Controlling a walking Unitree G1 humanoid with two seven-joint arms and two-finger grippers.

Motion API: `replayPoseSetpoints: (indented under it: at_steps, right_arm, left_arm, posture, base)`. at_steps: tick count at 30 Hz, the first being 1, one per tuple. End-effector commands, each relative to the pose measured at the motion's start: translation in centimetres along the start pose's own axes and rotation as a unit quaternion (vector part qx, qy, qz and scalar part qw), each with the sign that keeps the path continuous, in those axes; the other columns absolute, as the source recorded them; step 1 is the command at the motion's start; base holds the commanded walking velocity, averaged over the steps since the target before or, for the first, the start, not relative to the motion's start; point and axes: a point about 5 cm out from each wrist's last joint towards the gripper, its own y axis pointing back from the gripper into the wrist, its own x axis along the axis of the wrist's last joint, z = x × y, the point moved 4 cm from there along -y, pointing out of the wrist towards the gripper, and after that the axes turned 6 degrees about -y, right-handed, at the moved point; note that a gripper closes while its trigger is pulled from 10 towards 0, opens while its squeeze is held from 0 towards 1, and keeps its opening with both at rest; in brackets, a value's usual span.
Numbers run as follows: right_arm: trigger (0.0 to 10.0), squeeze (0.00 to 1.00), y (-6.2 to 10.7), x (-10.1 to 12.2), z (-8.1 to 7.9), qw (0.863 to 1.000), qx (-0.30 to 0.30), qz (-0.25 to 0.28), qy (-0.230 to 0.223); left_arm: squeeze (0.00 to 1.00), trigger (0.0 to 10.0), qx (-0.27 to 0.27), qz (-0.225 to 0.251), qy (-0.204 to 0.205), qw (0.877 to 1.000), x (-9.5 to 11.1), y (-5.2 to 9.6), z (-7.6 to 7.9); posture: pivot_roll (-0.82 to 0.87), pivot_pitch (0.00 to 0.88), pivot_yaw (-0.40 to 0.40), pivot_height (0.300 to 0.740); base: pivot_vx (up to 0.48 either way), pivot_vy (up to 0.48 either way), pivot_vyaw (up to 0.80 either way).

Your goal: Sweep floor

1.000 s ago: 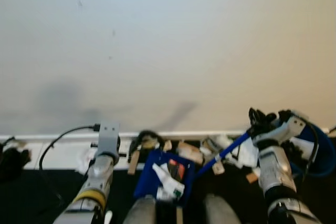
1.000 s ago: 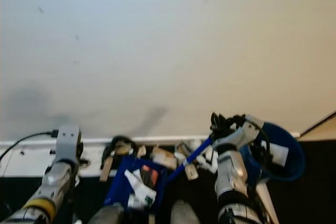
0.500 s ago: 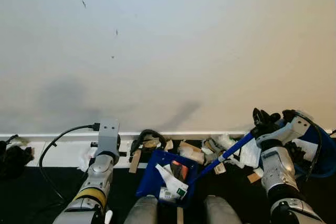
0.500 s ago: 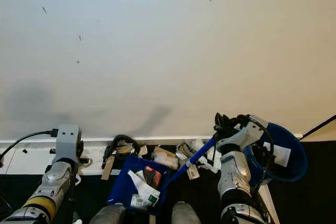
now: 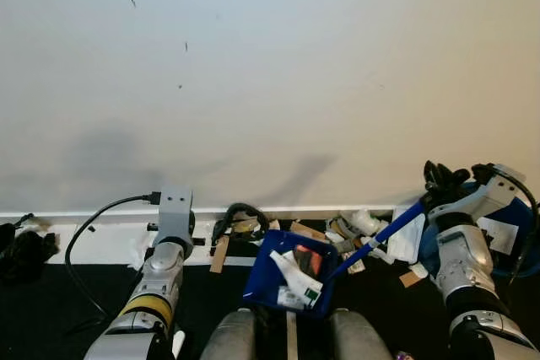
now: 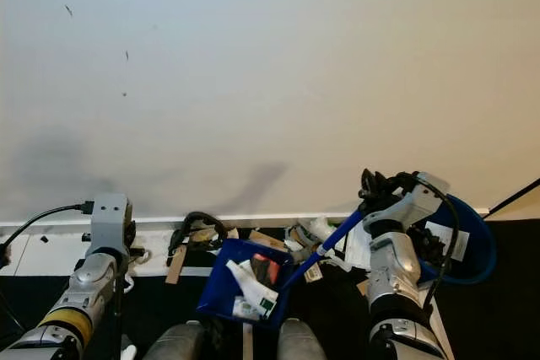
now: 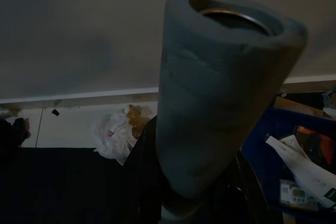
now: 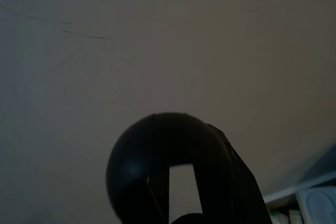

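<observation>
A blue dustpan [image 5: 287,274] hangs tilted just above the dark floor, close to the wall, with paper and wrappers [image 5: 295,271] inside. Its blue handle [image 5: 384,238] slants up to my right gripper [image 5: 443,179], which is shut on the handle's top end. My left arm [image 5: 164,267] points at the baseboard. In the left wrist view my left gripper [image 7: 194,187] is shut on a thick grey foam-covered broom handle [image 7: 215,93]. The broom's head is hidden.
Scraps of paper and cardboard [image 5: 350,227] lie along the white baseboard [image 5: 84,218]. A crumpled white bag [image 7: 118,132] lies by the wall. A blue bin [image 5: 519,246] with white paper stands at the right. A black bundle [image 5: 21,255] lies at far left.
My right gripper has moved to the right and carried the dustpan with it, so the pan now sits further right. The left arm has moved a little.
</observation>
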Motion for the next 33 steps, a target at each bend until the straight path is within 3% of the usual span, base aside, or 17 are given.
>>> replayPoseSetpoints:
  at_steps: [1,8,33]
  right_arm:
    - [10.0,0.00,0.01,-0.01,-0.03,1.000,-0.007,0.005,-0.011]
    - [10.0,0.00,0.36,-0.99,-0.37,1.000,-0.012,-0.003,-0.017]
    - [10.0,0.00,0.34,-0.89,0.20,1.000,-0.024,-0.007,-0.011]
  left_arm:
    - [0.00,10.0,-0.004,-0.035,0.035,0.999,-2.13,0.61,0.56]
    - [0.00,10.0,-0.003,-0.035,0.032,0.999,-2.24,0.69,0.16]
    - [0.00,10.0,-0.004,-0.036,0.028,0.999,-2.07,0.73,-0.03]
  posture:
    - [0.09,0.098,-0.025,0.740]
    - [0.09,0.093,-0.020,0.740]
    - [0.10,0.082,-0.024,0.740]
  base:
    - [-0.450,0.000,0.00]
    - [-0.461,0.000,0.00]
    - [-0.471,0.000,0.00]
